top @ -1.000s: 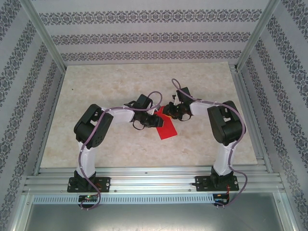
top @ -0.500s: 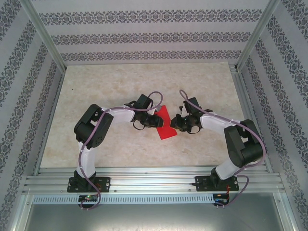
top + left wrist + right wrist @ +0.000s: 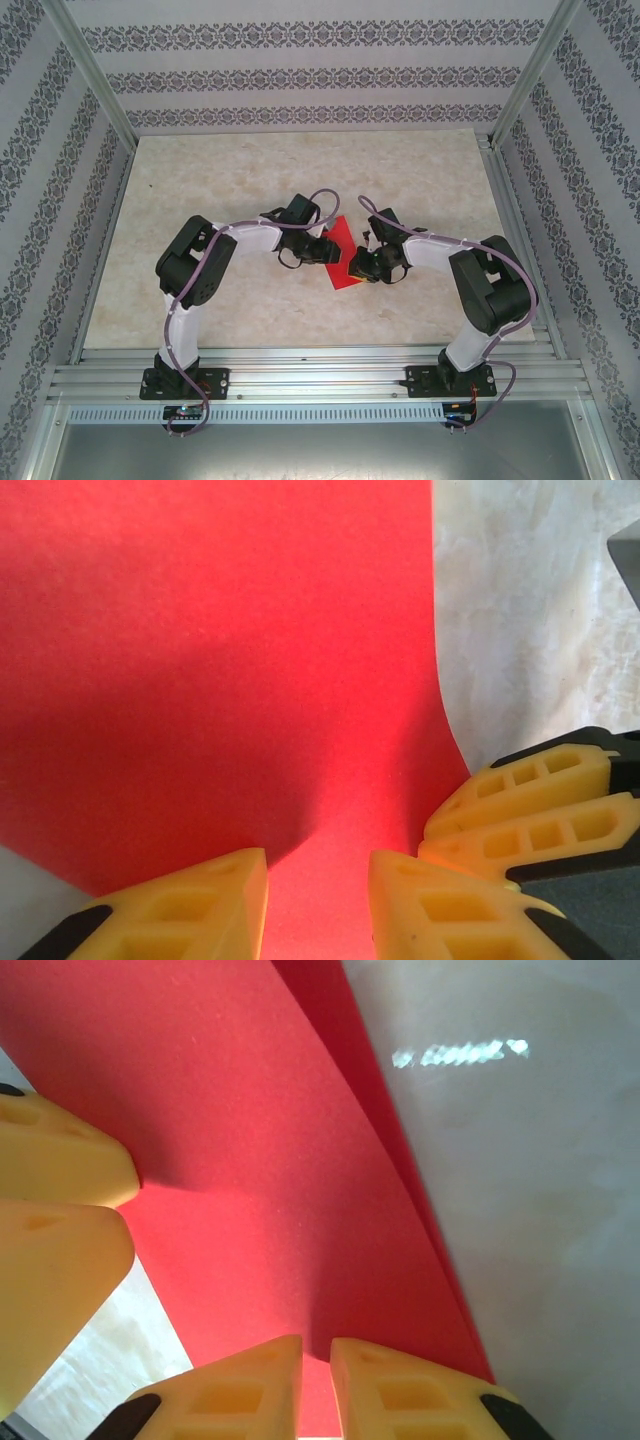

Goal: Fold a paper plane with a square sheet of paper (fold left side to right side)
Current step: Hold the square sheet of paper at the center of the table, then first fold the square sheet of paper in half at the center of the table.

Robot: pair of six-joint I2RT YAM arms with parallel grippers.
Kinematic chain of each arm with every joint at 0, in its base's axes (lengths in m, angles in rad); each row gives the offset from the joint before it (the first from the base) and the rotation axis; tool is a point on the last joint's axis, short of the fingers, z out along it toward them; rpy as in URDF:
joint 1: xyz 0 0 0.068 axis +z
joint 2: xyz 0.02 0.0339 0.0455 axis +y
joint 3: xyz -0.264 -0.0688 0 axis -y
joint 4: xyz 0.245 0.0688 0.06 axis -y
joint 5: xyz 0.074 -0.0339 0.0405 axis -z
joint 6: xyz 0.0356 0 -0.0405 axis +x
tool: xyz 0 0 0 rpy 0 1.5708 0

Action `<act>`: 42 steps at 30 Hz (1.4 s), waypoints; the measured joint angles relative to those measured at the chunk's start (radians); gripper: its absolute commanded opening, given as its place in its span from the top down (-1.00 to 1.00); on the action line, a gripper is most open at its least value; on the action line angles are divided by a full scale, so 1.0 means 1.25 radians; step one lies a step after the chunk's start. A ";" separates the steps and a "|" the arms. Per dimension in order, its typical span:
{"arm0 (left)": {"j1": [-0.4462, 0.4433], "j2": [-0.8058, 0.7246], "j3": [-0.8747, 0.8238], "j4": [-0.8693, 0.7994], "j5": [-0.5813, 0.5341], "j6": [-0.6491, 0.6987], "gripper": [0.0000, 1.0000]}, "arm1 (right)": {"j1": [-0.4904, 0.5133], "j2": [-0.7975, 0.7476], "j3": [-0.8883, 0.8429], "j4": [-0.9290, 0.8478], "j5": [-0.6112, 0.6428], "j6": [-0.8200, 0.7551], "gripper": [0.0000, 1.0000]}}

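Note:
The sheet of paper (image 3: 341, 233) is bright red and lies in the middle of the table, with a second layer showing along its edge (image 3: 330, 1020) in the right wrist view. My left gripper (image 3: 329, 252) sits low over the sheet's left side. Its yellow fingers stand apart, with flat red paper (image 3: 250, 630) showing in the gap (image 3: 318, 865). My right gripper (image 3: 357, 268) is down on the sheet's near right part, close beside the left one. Its fingers (image 3: 316, 1350) are almost together, a thin slit of red between them.
The pale marbled table (image 3: 230, 180) has free room all round the sheet. Metal posts and patterned walls enclose it at the back and sides. The left gripper's fingers (image 3: 55, 1230) crowd the right wrist view's left side.
My right gripper has come down from the sheet's far right corner to its near right part, and its jaws have narrowed. The left gripper and the sheet have stayed put.

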 measured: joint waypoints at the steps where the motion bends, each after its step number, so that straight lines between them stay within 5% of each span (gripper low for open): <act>1: 0.001 0.002 0.005 -0.001 0.000 0.002 0.29 | 0.000 0.000 0.001 -0.003 0.001 -0.003 0.65; 22: 0.126 0.058 0.114 -0.024 -0.058 0.060 0.20 | 0.000 0.008 0.006 -0.010 0.004 -0.023 0.65; 31: 0.122 -0.085 -0.043 0.047 -0.003 0.045 0.40 | 0.000 0.009 0.008 -0.013 0.004 -0.023 0.65; 42: 0.042 -0.015 -0.037 0.148 0.041 -0.011 0.43 | 0.000 0.011 0.010 -0.015 0.004 -0.023 0.65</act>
